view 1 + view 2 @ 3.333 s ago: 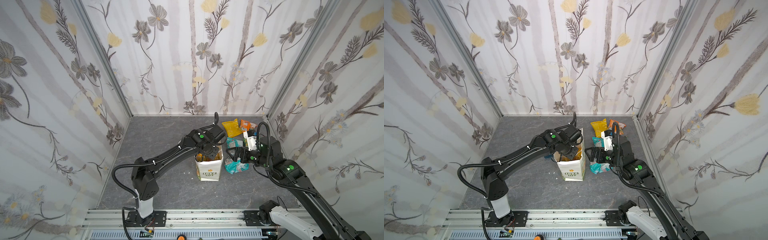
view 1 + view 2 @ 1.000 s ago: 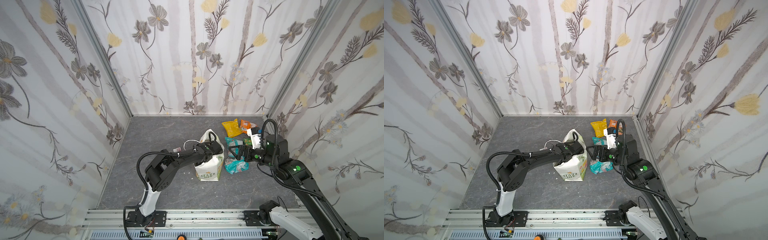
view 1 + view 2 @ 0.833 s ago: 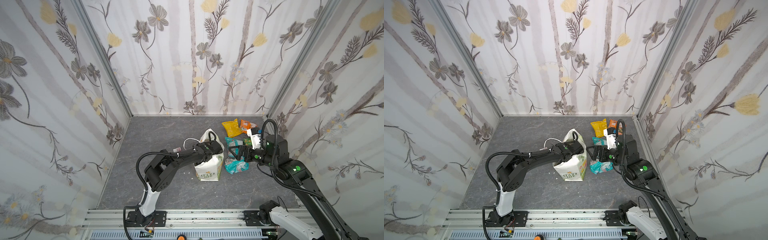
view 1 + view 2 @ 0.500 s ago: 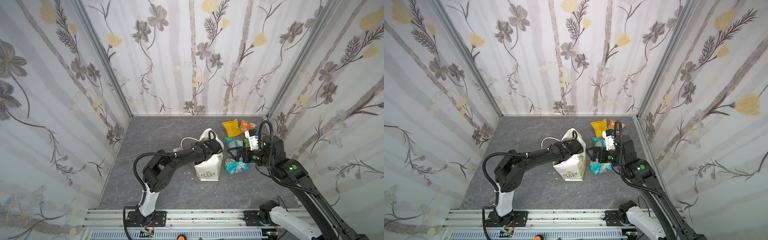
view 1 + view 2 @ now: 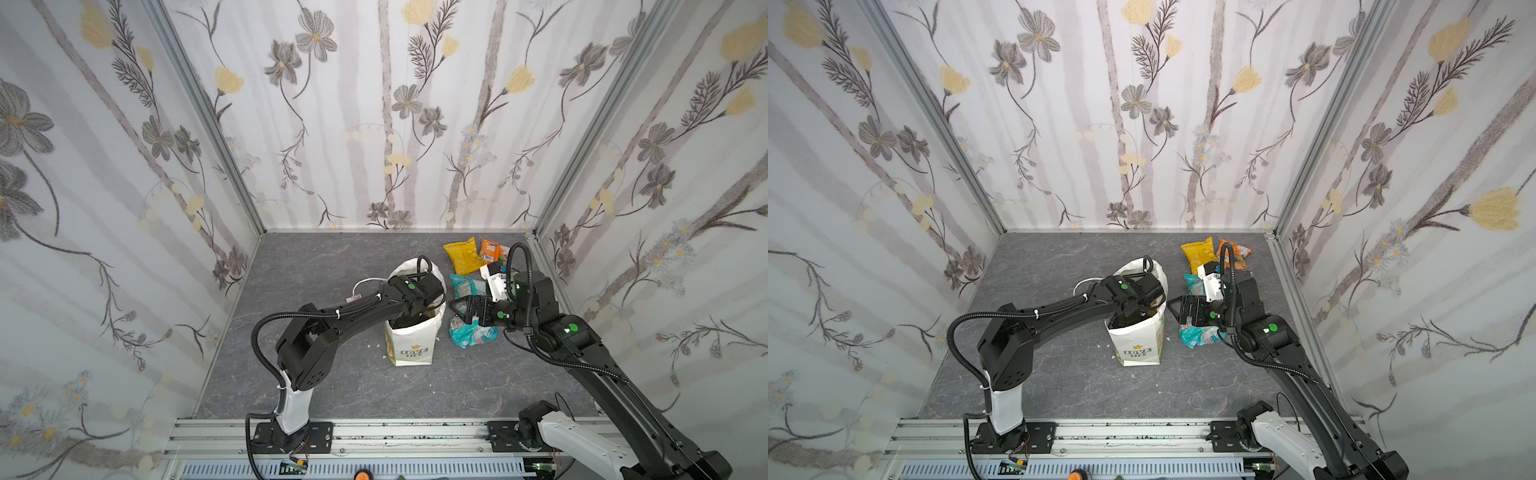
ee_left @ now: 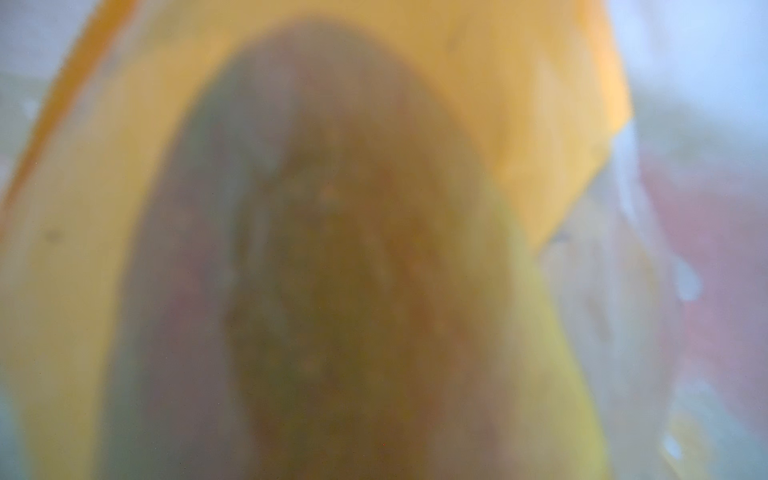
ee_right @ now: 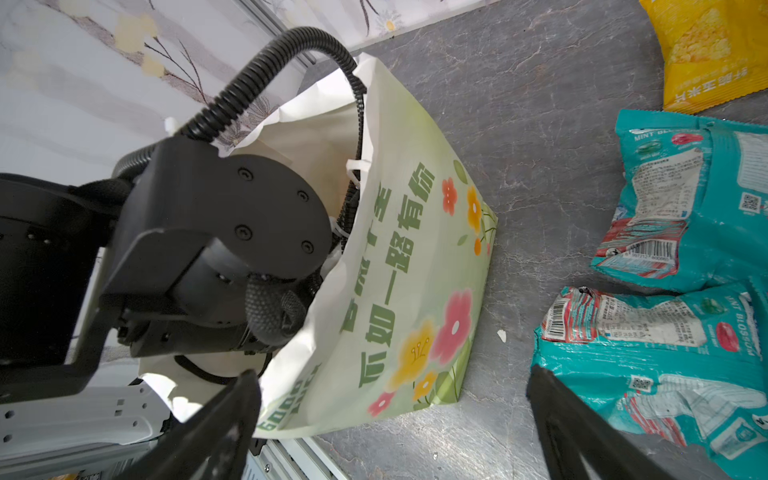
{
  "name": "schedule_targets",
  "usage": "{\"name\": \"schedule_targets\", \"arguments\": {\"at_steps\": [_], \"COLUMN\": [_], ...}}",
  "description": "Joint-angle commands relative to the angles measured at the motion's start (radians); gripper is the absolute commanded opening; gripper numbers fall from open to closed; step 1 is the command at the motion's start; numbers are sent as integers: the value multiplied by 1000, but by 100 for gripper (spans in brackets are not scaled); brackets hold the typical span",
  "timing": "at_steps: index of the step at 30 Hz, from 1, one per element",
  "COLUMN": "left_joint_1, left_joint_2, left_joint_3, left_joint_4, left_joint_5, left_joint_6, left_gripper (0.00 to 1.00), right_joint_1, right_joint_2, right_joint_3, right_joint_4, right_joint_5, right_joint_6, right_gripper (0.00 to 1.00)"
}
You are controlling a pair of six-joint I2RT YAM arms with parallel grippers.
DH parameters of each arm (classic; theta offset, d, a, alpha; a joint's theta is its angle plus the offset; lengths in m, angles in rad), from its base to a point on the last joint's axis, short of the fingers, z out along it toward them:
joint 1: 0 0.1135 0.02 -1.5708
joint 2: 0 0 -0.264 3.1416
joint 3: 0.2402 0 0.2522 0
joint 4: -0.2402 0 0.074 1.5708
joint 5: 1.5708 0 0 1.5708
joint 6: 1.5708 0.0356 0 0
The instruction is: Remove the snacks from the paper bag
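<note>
My left gripper [image 5: 409, 318] is closed deep in the standing paper bag [image 5: 409, 351], probably on an orange snack [image 6: 332, 249] (wrist view's blurred); next lift straight out, right gripper [image 5: 459, 312] open wide alongside.

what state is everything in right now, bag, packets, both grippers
paper bag, upright, mouth open
left gripper, shut, hidden inside the bag
right gripper, open, empty, beside the bag
yellow packet, out, lying on the table
orange packet, out, lying on the table
teal packets, both out, crumpled on the table
</note>
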Motion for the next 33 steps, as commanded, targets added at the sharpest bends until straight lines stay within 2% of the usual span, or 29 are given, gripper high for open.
{"name": "schedule_targets", "arguments": {"at_steps": [1,7,14,27,33], "left_joint_1": [-3,-1,-2,-2,-2], "left_joint_2": [-16,-44,-80,-86,-93], "left_joint_3": [22,33,57,116,143], "left_joint_4": [-10,-1,-16,-71,-80], "left_joint_5": [-25,-20,-42,-82,-75], "left_joint_6": [-2,1,14,55,62], "left_gripper": [0,0,0,0,0], "right_joint_1": [6,21,31,29,28], "right_joint_2": [10,35,83,52,120], "right_joint_3": [-17,-52,-87,45,64], "right_joint_4": [75,101,77,86,116], "right_joint_5": [-81,-82,-29,-57,-46], "right_joint_6": [8,16,8,49,44], "right_gripper": [99,99,99,99,99]}}
